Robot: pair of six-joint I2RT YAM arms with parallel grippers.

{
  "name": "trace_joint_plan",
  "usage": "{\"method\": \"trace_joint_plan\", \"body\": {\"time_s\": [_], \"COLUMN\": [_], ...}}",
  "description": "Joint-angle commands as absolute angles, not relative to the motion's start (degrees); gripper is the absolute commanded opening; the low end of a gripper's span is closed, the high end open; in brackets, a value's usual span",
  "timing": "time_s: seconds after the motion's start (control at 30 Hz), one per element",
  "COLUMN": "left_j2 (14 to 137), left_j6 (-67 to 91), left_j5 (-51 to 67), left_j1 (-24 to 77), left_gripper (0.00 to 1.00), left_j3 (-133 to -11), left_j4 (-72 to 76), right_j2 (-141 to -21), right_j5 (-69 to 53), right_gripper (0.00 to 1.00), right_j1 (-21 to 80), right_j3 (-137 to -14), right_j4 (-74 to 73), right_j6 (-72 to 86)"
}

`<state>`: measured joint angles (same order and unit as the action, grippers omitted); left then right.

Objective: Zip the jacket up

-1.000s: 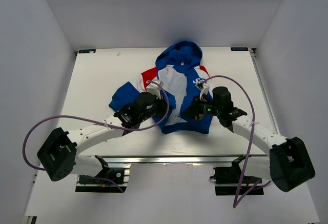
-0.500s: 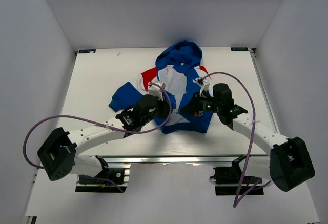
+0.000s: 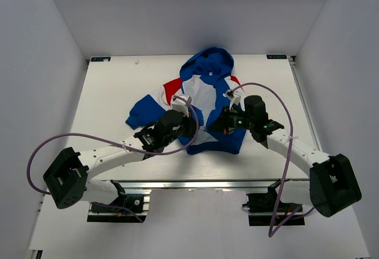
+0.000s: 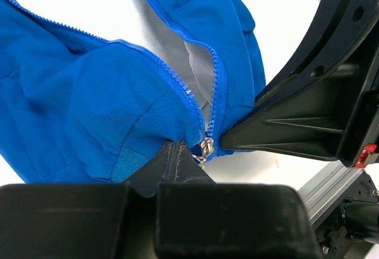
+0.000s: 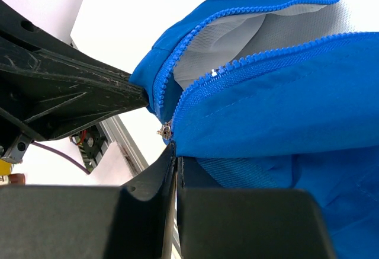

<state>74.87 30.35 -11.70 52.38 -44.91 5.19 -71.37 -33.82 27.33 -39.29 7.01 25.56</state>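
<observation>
as l gripper (image 4: 200, 146), r gripper (image 5: 159, 125) held in place, jaws pinch jacket (image 3: 207, 72)

the jacket (image 3: 204, 96) is royal blue, with red shoulders at 10 and 2 o'clock, white stripes, white chest lettering and a pale grey-white mesh lining. its zipper teeth (image 4: 172, 75) are blue and the slider (image 4: 206, 147) is silver. the left hand (image 4: 177, 152) and right hand (image 5: 176, 152) are black. the cables (image 3: 89, 138) are purple and the surface (image 3: 118, 87) is white.
</observation>
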Motion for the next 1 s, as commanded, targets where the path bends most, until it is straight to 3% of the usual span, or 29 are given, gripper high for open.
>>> {"method": "trace_joint_plan", "body": {"time_s": [0.0,0.97], "left_j2": [72.77,73.39], "left_j6": [29.36,29.18], "left_j5": [-12.83,-11.78], "left_j1": [52.91,53.09], "left_gripper": [0.00,0.00], "left_j3": [-45.35,-47.20], "left_j4": [5.98,4.48], "right_j2": [-71.02,-71.54], "right_j5": [-35.15,-37.35], "right_gripper": [0.00,0.00], "right_j1": [27.16,27.16], "right_j3": [-42.28,-41.75], "right_j4": [8.44,10.37], "right_j6": [25.84,26.10]}}
